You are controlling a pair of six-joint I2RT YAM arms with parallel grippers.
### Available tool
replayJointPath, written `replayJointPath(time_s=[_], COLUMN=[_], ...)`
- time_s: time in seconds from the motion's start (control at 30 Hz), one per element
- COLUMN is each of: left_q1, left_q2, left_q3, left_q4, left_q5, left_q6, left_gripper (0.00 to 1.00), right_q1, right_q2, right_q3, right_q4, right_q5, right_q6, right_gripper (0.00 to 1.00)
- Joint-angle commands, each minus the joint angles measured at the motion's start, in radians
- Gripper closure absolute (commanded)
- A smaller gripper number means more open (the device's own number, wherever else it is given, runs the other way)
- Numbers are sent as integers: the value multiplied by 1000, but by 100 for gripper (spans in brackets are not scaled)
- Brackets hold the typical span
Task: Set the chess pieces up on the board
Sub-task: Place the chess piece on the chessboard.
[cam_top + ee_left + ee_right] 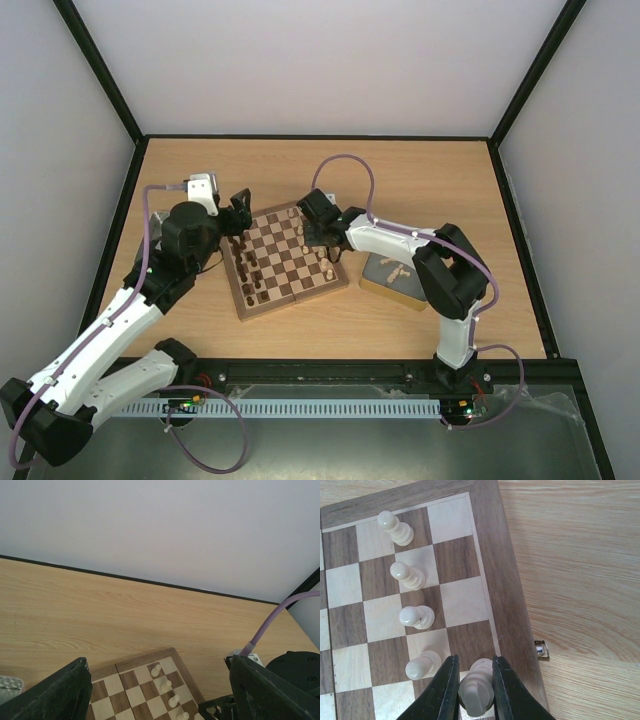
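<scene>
Right wrist view: a pale chess piece (476,692) sits at the outer row of squares on the board (487,575), clamped between the two dark fingers of the right gripper (475,670), next to a line of four pale pawns (416,616). Seen from the top external camera, the board lies on the wooden table (420,170) between both arms. The right arm (400,240) stretches leftward from a raised elbow above a tin (390,285). The left gripper (238,210) hovers at the board's far-left corner, jaws spread wide, holding nothing.
</scene>
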Motion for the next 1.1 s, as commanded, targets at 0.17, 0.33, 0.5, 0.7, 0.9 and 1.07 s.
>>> replayJointPath(time_s=[0.17,0.33,0.5,0.7,0.9,1.07], left_q1=[8,10,11,13,13,13], left_q2=[1,1,1,-4,-5,-2], left_q3=[-14,-16,-17,-16,-19,-17], left_q4=[26,26,27,24,24,26], left_q5=[-4,-4,-2,-1,-2,1], left_q6=[4,5,4,5,5,5], left_gripper=[23,23,23,23,23,23], right_q1=[9,9,8,7,8,7], right_q2=[18,36,37,60,17,-21], right_q3=[23,35,30,53,87,97], right_q4=[87,89,76,35,14,-3], right_q5=[106,55,36,22,43,84], right_q6=[34,37,40,47,59,62], right_gripper=[86,86,84,73,66,66])
